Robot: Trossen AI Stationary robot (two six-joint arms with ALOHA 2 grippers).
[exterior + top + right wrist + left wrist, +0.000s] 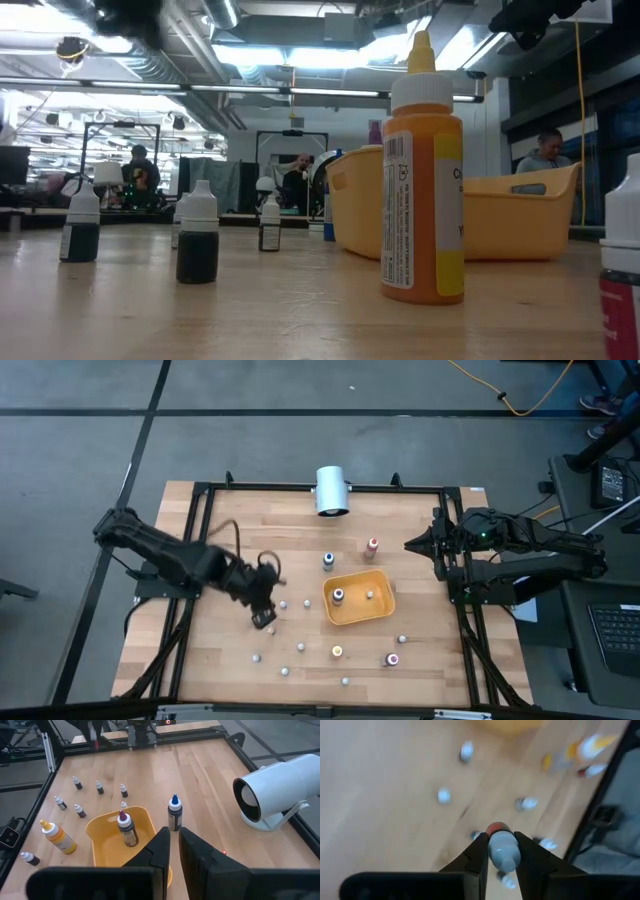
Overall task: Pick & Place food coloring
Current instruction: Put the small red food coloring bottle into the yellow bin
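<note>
One small food coloring bottle (503,851) sits clamped between the left gripper (502,854) fingers, so the carry to the yellow tray (381,610) likely comes next, while the right gripper (174,851) waits nearly closed and empty at the table's right edge.

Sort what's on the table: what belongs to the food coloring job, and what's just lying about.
Job:
- small bottles scattered on the table
- bottle in the left gripper
- yellow tray, two bottles inside

Lying about:
- white cylinder
- right gripper, waiting at the table's right edge
</note>
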